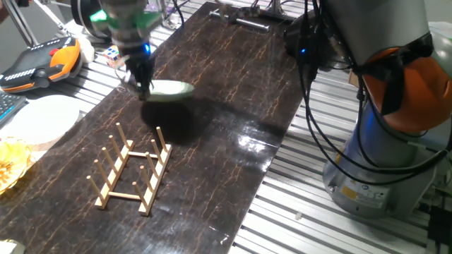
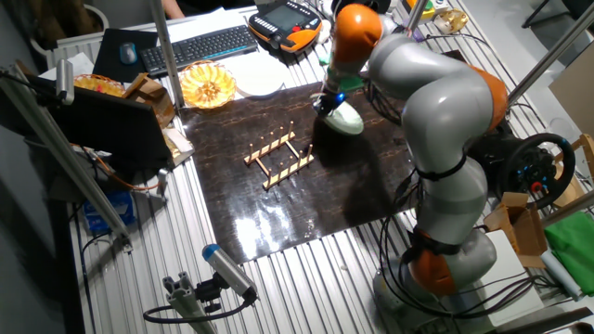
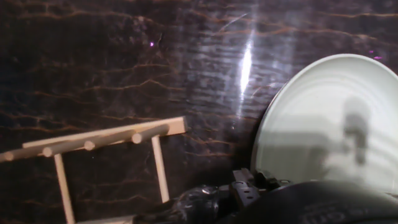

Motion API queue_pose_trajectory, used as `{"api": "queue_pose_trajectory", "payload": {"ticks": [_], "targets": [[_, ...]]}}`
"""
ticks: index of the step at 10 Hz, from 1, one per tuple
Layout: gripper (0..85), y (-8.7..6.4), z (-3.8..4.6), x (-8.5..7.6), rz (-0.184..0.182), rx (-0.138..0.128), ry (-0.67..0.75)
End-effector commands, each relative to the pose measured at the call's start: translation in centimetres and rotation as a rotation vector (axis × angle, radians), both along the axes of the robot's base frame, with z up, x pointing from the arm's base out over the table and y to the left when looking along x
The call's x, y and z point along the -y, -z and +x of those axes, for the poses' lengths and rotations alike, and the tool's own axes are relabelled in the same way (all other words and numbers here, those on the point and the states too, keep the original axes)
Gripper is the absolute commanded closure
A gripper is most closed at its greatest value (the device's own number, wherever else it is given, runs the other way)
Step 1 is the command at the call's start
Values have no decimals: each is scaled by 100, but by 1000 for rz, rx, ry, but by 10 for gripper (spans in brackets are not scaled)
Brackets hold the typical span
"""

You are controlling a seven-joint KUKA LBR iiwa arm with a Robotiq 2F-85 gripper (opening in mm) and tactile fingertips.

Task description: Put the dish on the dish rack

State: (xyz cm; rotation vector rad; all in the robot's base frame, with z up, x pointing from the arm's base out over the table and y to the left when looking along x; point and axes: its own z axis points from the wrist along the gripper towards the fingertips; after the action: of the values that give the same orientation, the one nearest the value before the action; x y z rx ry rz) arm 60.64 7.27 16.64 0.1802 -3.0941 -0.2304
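The claw (image 1: 146,88) was closed on the rim of the dish (image 1: 171,89) and held it up in the air above the dark tabletop (image 1: 233,141). A dark shadow lay under the dish. The dish rack (image 1: 132,169) stood on the tabletop, near the dish but not touching it. In the hand view, the dish (image 3: 329,124) was on the right and the dish rack (image 3: 99,142) on the left.
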Motion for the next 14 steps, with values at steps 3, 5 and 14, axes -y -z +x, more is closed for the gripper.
{"api": "queue_pose_trajectory", "payload": {"ticks": [3, 5, 14], "targets": [[830, -183, -38, 103, 4, 1, 47], [830, -171, -38, 99, 5, -13, 37], [830, -171, -38, 99, -57, 10, -103]]}}
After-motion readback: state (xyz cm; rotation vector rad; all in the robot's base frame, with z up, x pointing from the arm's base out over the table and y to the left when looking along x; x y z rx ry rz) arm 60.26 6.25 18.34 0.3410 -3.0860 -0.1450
